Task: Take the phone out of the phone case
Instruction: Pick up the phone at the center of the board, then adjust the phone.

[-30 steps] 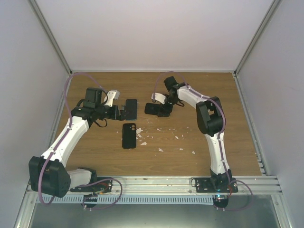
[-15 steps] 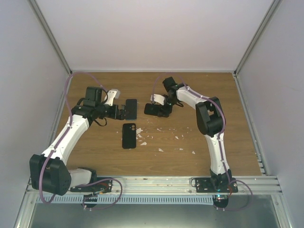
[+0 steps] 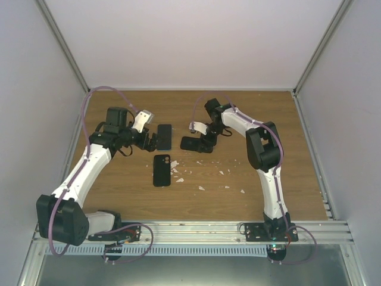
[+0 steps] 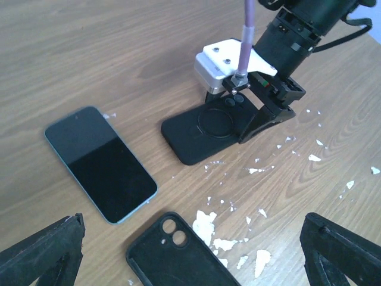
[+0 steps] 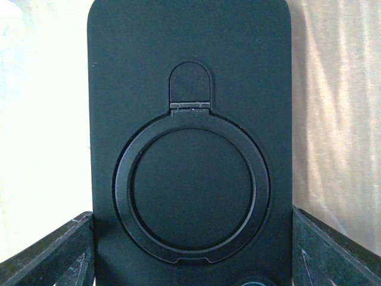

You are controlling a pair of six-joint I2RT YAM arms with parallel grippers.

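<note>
A bare phone (image 4: 100,164) with a pale blue rim lies screen up on the wooden table; it also shows in the top view (image 3: 164,136). An empty black case (image 4: 178,253) with two camera holes lies just near of it (image 3: 161,170). My left gripper (image 4: 193,217) hovers open and empty over both (image 3: 153,140). My right gripper (image 5: 191,211) is shut on the sides of a second black case (image 5: 190,119) with a round ring stand (image 3: 191,143). That case rests low on the table (image 4: 205,134). I cannot tell if a phone sits in it.
Several white paper scraps (image 4: 223,229) litter the wood between the cases and toward the right (image 3: 202,187). Grey walls enclose the table on three sides. The right arm (image 3: 262,149) reaches in from the right.
My left gripper has hardly shifted above the bare phone, which stays put. My right gripper has brought the ringed case slightly nearer.
</note>
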